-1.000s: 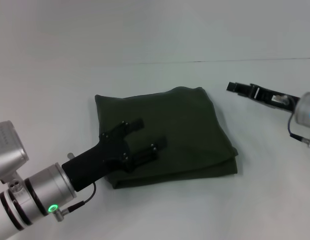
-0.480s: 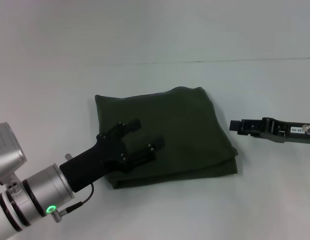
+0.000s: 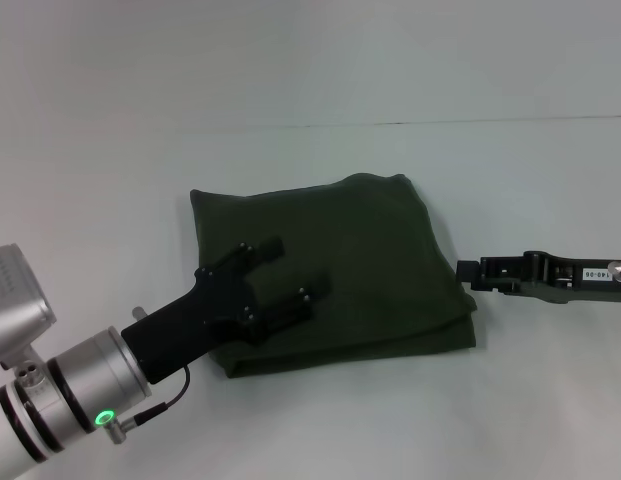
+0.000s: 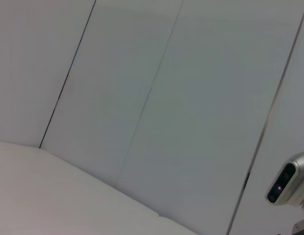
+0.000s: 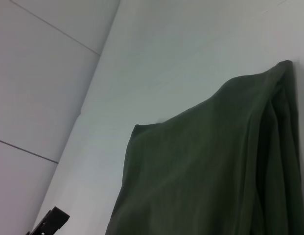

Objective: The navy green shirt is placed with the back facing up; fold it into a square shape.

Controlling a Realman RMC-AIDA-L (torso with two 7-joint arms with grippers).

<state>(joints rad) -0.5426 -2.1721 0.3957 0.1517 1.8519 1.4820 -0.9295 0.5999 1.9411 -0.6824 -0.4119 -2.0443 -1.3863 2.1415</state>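
Observation:
The navy green shirt (image 3: 350, 250) lies folded into a rough square in the middle of the white table, with layered edges along its front and right sides. My left gripper (image 3: 288, 272) hovers open over the shirt's front left part, its black fingers (image 3: 265, 250) spread with nothing between them. My right gripper (image 3: 472, 272) reaches in low from the right, and its tip is at the shirt's right edge. The right wrist view shows the shirt (image 5: 205, 161) up close, along with a black fingertip (image 5: 46, 223) of the far gripper.
The white table (image 3: 110, 170) stretches around the shirt on all sides. A pale panelled wall (image 4: 142, 98) fills the left wrist view, and a silver arm part (image 4: 286, 178) shows at its edge.
My right gripper has moved across to the shirt's right edge. The left gripper has barely moved.

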